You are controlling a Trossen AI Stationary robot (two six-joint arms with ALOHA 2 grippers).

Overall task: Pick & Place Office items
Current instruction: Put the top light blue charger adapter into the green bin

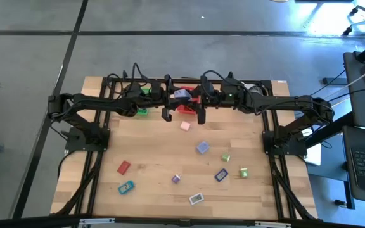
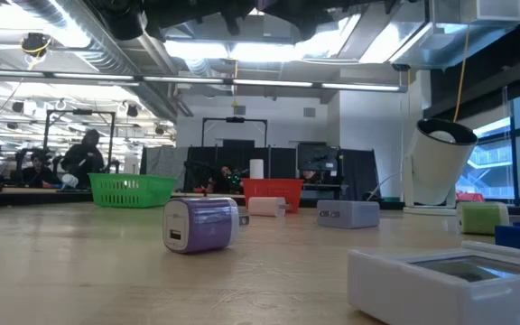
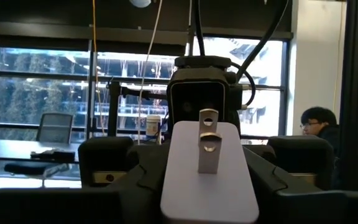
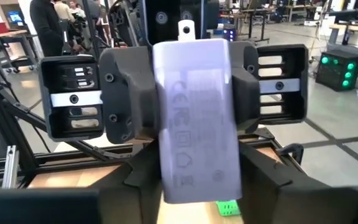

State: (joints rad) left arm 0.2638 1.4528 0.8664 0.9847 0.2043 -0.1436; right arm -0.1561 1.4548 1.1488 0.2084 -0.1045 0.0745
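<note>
A lavender block with two metal prongs is held in the air between both grippers, over the table's far middle. My left gripper comes from the left and my right gripper from the right; both are shut on it. Other office items lie flat on the wood: pink, lavender, green, blue, white, red and teal. My left gripper pinches the lavender block between its two fingers by its two narrow sides. The fingers come level from the table's left. The block is lifted clear of the table, its printed face toward the right wrist camera. My right gripper has a finger on each narrow side of the same block, at its lower part, level from the table's right. The pronged face is turned away from it. The block hangs clear between the two grippers.
A green mesh basket and a red mesh basket stand at the far edge, beneath the arms. A white cup-like thing stands to the right in the low view. People sit in the room beyond. Bare wood lies between the items.
</note>
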